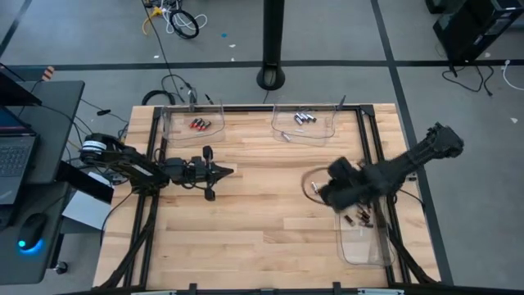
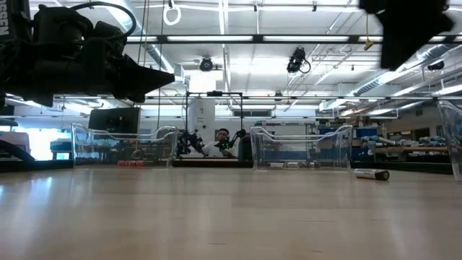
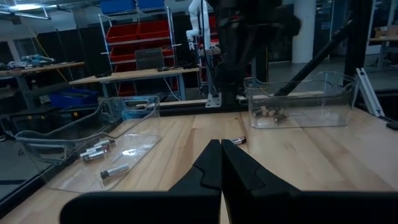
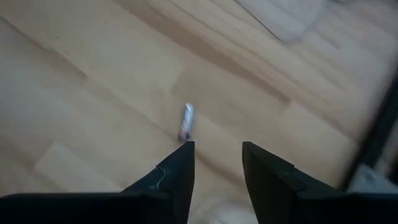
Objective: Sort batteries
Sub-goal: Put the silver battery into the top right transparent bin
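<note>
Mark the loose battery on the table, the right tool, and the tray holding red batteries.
loose battery (image 4: 186,121), right wrist view, mid-body.
right tool (image 4: 217,163), right wrist view, between fingertips.
tray holding red batteries (image 1: 214,131), high view, bare floor.

The desk (image 1: 262,221) is pale blond wood in long planks, framed by black rails (image 1: 372,156). Both arms are black, as are the left gripper (image 3: 221,163) and right gripper (image 4: 217,163). The three trays are clear plastic: the far left tray (image 1: 190,123) holds red-and-black batteries (image 1: 199,124), the far middle tray (image 1: 307,124) holds silver-grey batteries (image 1: 304,118), and the tray at the right edge (image 1: 364,242) holds dark ones (image 1: 358,218). A lone battery (image 4: 186,122) on the wood shows silver and red. The floor (image 1: 98,41) is grey with dark lines.
</note>
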Controlling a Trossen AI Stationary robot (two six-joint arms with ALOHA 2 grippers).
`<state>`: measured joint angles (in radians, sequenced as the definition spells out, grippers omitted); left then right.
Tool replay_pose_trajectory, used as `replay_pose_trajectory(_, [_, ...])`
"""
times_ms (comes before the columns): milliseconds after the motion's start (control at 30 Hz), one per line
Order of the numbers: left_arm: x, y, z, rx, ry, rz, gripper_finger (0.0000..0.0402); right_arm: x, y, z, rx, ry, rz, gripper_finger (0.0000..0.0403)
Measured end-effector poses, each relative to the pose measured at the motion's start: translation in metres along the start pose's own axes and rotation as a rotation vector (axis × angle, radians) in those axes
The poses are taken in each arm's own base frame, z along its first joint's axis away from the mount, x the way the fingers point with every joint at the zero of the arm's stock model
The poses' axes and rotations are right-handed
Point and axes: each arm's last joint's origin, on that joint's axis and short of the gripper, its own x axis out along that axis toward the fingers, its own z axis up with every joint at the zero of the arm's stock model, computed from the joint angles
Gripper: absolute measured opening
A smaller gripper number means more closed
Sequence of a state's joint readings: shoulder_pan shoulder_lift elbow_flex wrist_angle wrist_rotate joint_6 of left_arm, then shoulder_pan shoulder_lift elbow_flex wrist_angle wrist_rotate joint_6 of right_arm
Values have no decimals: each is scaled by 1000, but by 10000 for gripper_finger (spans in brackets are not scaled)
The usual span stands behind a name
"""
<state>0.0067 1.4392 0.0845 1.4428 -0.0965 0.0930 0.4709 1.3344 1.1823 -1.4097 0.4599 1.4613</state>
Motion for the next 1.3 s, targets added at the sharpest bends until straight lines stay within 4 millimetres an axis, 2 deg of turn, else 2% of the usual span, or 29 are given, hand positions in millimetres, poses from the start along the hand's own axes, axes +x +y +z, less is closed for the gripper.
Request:
replay_pose_trajectory(100, [-2,0,1,4,-4,-15,5,23,6,23,-40,-1,41,145])
replay_pose_trajectory(233, [-12,0,-1,5,8,-38,5,60,4,41,-100,79,105,144])
replay_pose_trajectory(367, [-21,2,-1,-22,7,-58,5,95,-6,41,-93,173,143,143])
replay_pose_trajectory(500, [-21,7,-2,-43,56,-126,5,118,-11,35,-66,208,190,148])
replay_pose_trajectory(767, [-18,17,6,-49,71,-169,5,137,-13,25,-35,193,237,165])
replay_pose_trajectory(933, [-22,22,14,-41,26,-204,5,142,-16,21,-18,187,217,166])
replay_pose_trajectory(1167, [-19,29,23,-49,143,-194,5,150,-17,16,-3,170,240,165])
replay_pose_trajectory(1300, [-21,30,34,-2,107,-194,5,151,-18,15,10,170,234,165])
